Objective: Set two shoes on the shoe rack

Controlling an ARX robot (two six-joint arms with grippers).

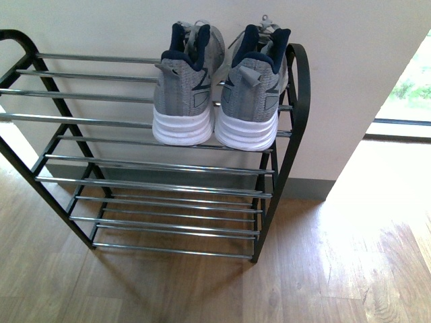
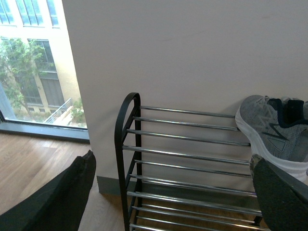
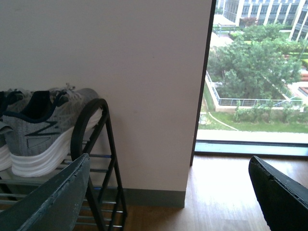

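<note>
2 sneakers (image 1: 185,87) are sitting on the rack (image 1: 300,101), likely done; left gripper (image 2: 173,161) and right gripper (image 3: 169,162) are gaping wide, empty.

We are looking at a plain cream wall (image 1: 350,60) rising over a grey baseboard (image 1: 306,188) and a light wood-plank floor (image 1: 350,269). Through the window (image 3: 255,96) we are seeing green trees (image 3: 269,67), and a pale building (image 2: 65,57) is showing outside.

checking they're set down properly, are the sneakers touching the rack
Touching: the front view shows the sneakers standing with white soles on the top rods of the rack.
</note>
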